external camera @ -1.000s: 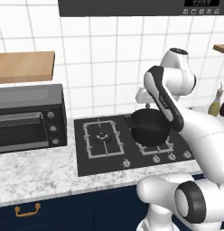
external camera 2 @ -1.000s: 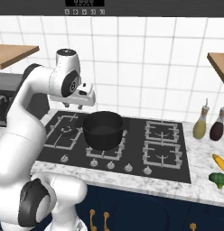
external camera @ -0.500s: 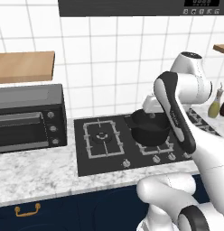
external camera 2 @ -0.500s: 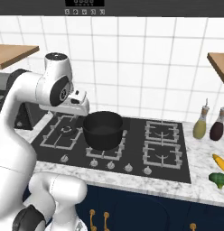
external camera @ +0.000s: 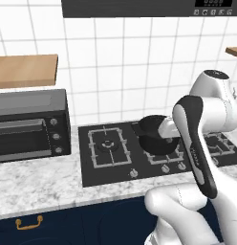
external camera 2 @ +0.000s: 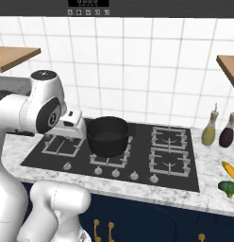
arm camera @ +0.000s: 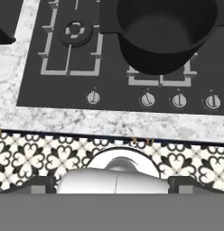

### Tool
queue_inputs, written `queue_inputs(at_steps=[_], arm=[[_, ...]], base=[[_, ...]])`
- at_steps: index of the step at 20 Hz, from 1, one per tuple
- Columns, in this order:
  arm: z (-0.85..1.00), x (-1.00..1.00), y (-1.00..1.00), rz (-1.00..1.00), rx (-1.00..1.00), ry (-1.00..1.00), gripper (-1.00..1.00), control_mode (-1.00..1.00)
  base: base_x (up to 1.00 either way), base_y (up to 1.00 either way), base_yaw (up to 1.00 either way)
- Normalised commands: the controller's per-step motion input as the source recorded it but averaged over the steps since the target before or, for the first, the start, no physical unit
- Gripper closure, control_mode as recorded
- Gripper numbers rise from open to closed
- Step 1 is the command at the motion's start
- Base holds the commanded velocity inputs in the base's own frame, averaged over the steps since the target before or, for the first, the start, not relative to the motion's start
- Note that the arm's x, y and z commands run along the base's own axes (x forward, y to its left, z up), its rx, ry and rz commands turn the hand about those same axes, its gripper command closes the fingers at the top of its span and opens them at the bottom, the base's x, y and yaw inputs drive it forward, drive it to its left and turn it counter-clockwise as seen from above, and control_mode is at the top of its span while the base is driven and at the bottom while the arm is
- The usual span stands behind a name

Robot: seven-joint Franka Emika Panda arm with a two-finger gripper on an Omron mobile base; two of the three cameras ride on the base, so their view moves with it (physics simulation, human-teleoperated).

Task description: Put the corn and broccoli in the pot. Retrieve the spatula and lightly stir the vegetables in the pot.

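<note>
The black pot (external camera 2: pixel 108 136) stands on the middle burner of the cooktop, also seen as the pot (external camera: pixel 156 135) and the pot (arm camera: pixel 165 31), and looks empty inside. My gripper (arm camera: pixel 112 184) hangs to the pot's left and points down at the stove's front edge, open with nothing between its dark tips. The yellow-orange corn (external camera 2: pixel 230 170) lies on the counter at the far right. The green broccoli (external camera 2: pixel 228 187) sits just in front of it. The spatula is out of view.
Two bottles (external camera 2: pixel 209 133) stand behind the corn, right of the cooktop (external camera 2: pixel 171 156). A dark toaster oven (external camera: pixel 29 125) sits on the counter left of the stove. Wooden shelves (external camera: pixel 25 69) hang on the tiled wall. Stove knobs (arm camera: pixel 147 99) line the front edge.
My arm has folded back and down. The elbow has swung toward the cameras, and the hand has drawn from above the pot to its left side. The pot has not moved.
</note>
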Motion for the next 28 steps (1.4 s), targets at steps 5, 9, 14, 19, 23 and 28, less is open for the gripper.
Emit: queue_inputs(at_steps=[5, 9, 14, 19, 23, 28], arm=[[-0.01, 0.00, -0.03, 0.00, 0.00, 0.00, -1.00, 1.00], [0.00, 0.00, 0.00, 0.00, 0.00, 0.00, -1.00, 1.00], [0.00, 0.00, 0.00, 0.00, 0.00, 0.00, -1.00, 1.00], [0.00, 0.00, 0.00, 0.00, 0.00, 0.00, -1.00, 1.00], [0.00, 0.00, 0.00, 0.00, 0.00, 0.00, -1.00, 1.00], [0.00, 0.00, 0.00, 0.00, 0.00, 0.00, -1.00, 1.00]], base=[[-0.12, -0.29, 0.00], [-0.30, -0.95, 0.03], [-0.40, -0.94, 0.02], [0.08, -0.45, 0.00], [0.06, -0.43, 0.01], [0.46, -0.25, 0.00]])
